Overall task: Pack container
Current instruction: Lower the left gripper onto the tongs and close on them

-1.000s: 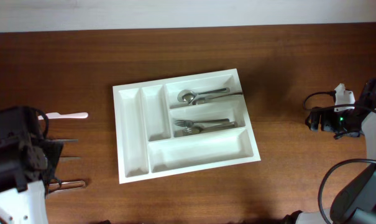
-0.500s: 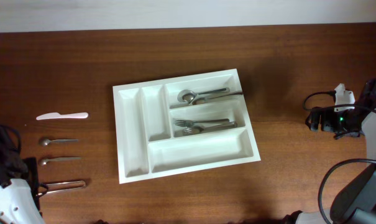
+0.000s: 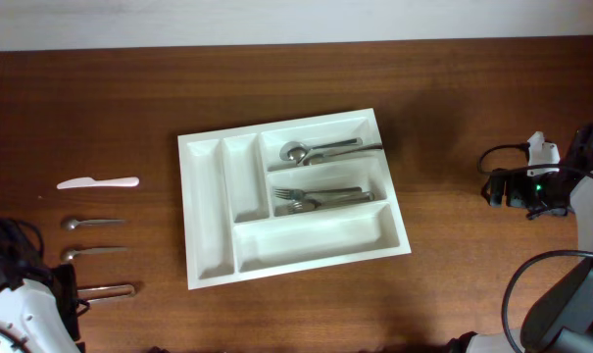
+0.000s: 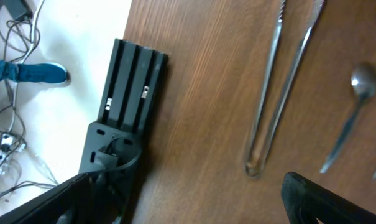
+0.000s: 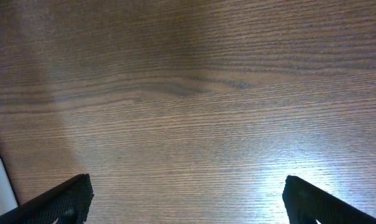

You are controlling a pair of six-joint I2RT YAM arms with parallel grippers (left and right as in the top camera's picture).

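Observation:
The container is a white five-compartment tray in the middle of the table. Its top wide compartment holds spoons, the middle one holds forks, and the others look bare. Left of it on the wood lie a white plastic knife, two small spoons and metal tongs. My left gripper is open and empty by the tongs' left end. The left wrist view shows its fingers apart, with the tongs and a spoon ahead. My right gripper is open and empty over bare wood, far right of the tray.
A black bracket is fixed at the table's near edge, with floor and cables beyond it. The table's far edge meets a pale wall at the top of the overhead view.
My left arm has pulled back toward the lower left corner, uncovering the two small spoons but not all of the tongs. The right arm and the tray have not moved.

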